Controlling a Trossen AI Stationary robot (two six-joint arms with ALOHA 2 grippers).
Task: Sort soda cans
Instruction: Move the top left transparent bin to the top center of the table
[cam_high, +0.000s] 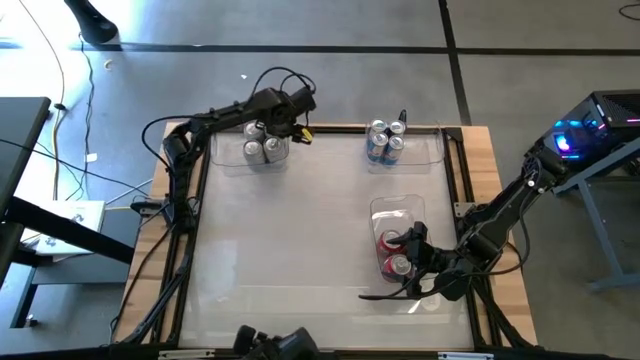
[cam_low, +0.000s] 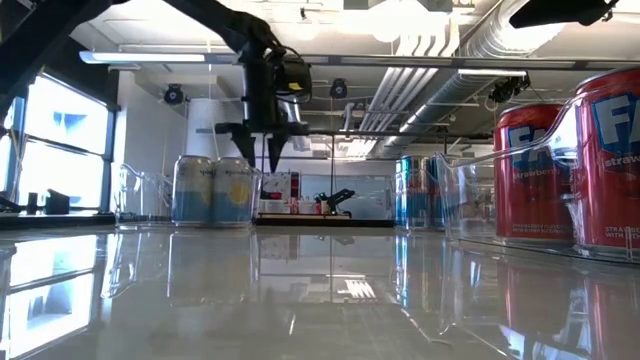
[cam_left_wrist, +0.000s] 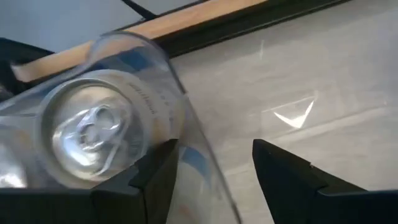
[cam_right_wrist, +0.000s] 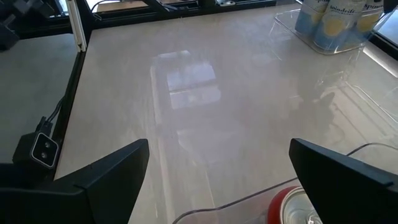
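Note:
Three clear bins hold upright cans. At the far left, a bin holds pale silver-grey cans. At the far right stand blue cans, and at the near right red cans. My left gripper hovers open just above the right end of the silver cans' bin, one finger by its clear wall and a silver can top. My right gripper is wide open over the red cans' bin, with a red can top below it.
The table's pale middle lies bare between the bins. A dark frame and a wooden border run around the work surface. Cables hang by the left arm's base. A bare part of the red cans' bin lies toward the far edge.

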